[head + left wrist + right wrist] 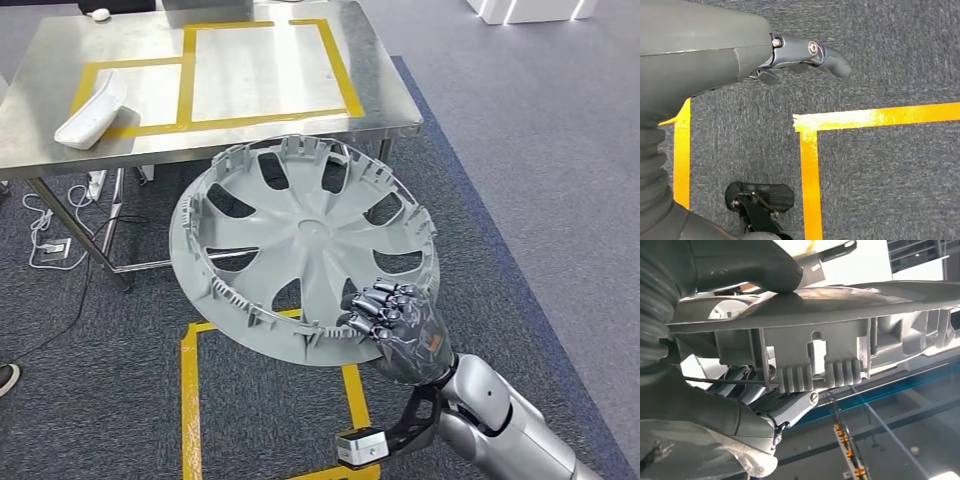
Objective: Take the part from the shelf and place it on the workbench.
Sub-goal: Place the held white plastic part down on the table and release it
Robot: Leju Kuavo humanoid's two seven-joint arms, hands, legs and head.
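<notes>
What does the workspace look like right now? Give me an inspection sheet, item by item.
Surface: steel workbench marked with yellow tape rectangles; it stands ahead of the robot.
Job's things: grey wheel cover, inner side up, held in the air in front of the workbench, not yet set down.
Clutter: white curved part lies on the workbench's left end; small white object at the far edge.
Hands: right hand grips the wheel cover's near rim; left hand hangs over the carpet, holding nothing.
Cables: white cords and a power strip on the floor under the workbench.
Surroundings: grey carpet with yellow floor tape.
</notes>
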